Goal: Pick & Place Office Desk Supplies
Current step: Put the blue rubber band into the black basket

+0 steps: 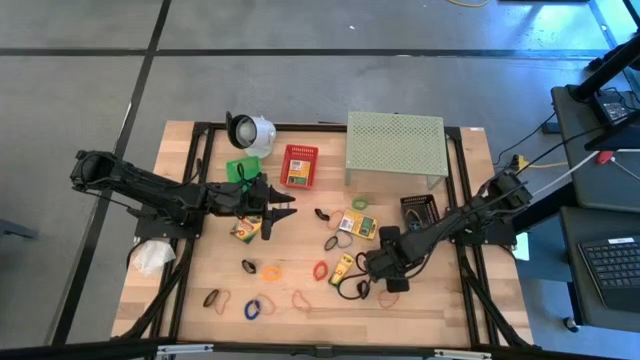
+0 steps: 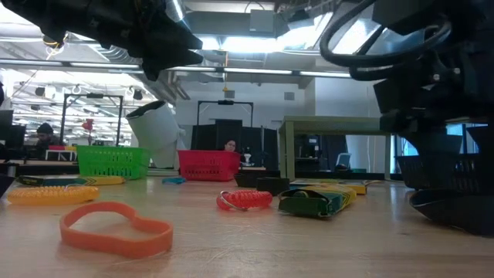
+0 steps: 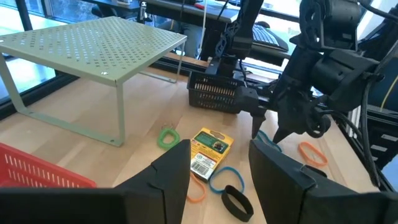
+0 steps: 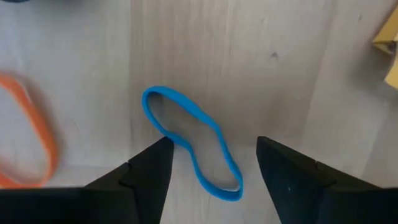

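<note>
right gripper (image 4: 211, 165) spread wide above the blue rubber band (image 4: 189, 140), should drop straight down and pinch one strand; left gripper (image 1: 283, 212) part open, empty

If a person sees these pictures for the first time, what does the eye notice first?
Probably the many coloured rubber-band loops scattered over the wooden table, and the pale green perforated shelf at its far edge. Next, the right gripper, open just above a blue loop, while the left gripper hangs open near the table's middle.
</note>
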Controlling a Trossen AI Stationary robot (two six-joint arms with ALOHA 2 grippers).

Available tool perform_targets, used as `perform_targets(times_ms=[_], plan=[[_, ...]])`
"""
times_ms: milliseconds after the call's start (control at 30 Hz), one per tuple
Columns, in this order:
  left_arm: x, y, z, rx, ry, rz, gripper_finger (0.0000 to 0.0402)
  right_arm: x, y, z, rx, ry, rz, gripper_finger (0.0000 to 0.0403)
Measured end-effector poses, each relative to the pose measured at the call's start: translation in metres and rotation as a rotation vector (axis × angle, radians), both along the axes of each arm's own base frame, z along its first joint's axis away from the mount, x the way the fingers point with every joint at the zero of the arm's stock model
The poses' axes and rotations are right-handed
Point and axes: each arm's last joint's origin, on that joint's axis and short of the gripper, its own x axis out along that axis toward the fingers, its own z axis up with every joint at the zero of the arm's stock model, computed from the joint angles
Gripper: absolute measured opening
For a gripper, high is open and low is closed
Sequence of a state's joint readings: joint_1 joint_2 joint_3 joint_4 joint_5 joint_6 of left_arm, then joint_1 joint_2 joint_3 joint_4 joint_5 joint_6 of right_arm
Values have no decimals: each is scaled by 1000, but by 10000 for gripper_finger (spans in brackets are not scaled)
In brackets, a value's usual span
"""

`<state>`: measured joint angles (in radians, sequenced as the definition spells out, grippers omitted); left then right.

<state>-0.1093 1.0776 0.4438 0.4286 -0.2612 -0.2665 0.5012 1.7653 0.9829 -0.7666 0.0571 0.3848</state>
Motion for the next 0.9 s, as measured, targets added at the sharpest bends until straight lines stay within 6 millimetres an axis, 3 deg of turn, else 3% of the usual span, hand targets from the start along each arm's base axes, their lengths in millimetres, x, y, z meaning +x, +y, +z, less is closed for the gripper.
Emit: perform_targets(times_ms=[300, 600, 900], plan=[[0, -1, 0, -4, 0, -21, 157, 0, 1, -2, 19, 13, -25, 176], [0, -1, 0, -4, 0, -20, 157, 0, 1, -3, 15, 15, -68, 15], [0, -1, 0, -4, -1, -20, 157, -1, 0, 1, 23, 1, -144, 3]])
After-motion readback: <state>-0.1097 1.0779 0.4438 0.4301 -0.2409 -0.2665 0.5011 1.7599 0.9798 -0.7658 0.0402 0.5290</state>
